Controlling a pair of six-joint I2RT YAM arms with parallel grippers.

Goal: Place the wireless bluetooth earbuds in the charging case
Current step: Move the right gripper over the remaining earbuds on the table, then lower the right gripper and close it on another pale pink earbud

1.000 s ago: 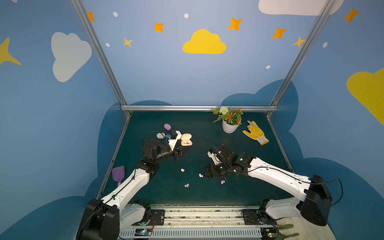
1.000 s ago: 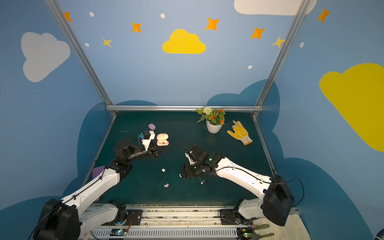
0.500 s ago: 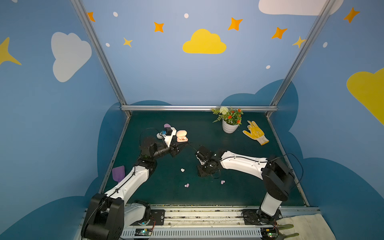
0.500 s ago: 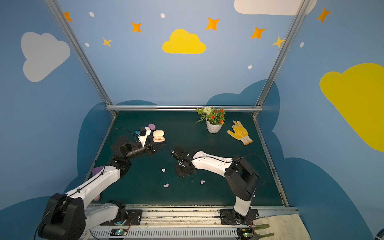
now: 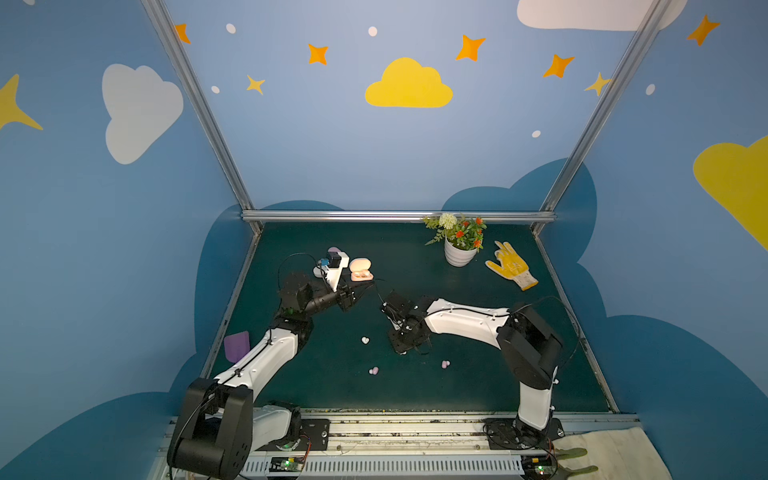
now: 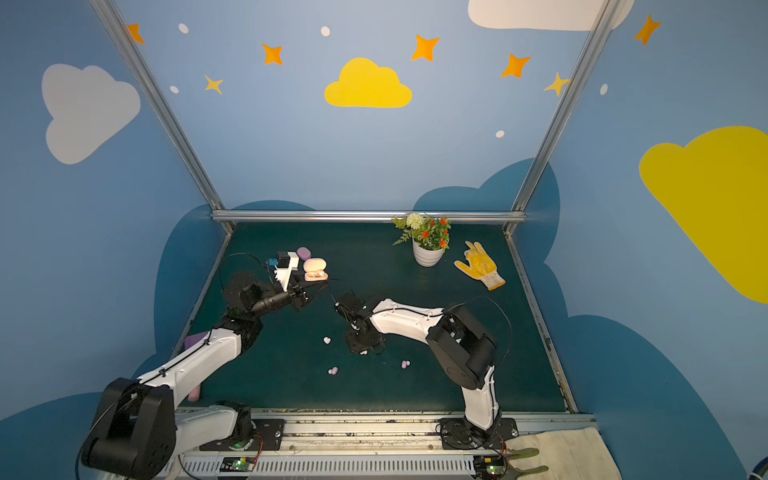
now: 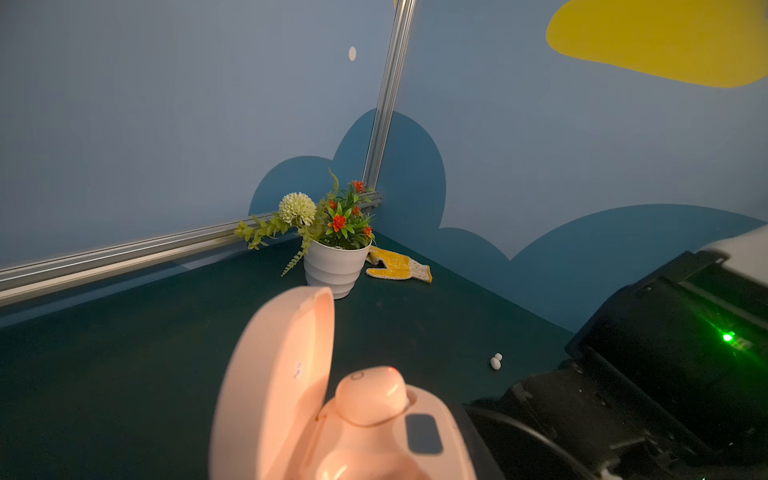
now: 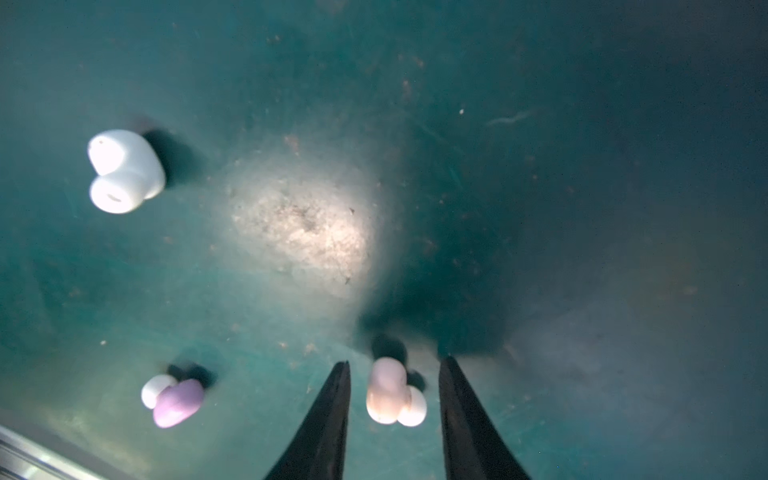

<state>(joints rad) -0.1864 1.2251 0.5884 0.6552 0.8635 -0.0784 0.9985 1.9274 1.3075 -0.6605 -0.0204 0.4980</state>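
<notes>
Flowerpot (image 5: pixel 459 255), glove (image 5: pixel 513 268) right of peach case (image 5: pixel 360 270); lilac earbud (image 8: pixel 178 402) near right jaws.

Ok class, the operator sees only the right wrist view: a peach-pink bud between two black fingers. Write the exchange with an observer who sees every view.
Operator: Is the charging case open?
Observer: Yes, the peach charging case stands open, lid raised.
Operator: Anything in it?
Observer: One peach-pink bud already sits in it.
Operator: Any bud I miss?
Observer: A lilac bud lies alone beside the right arm, on its front side.
</notes>
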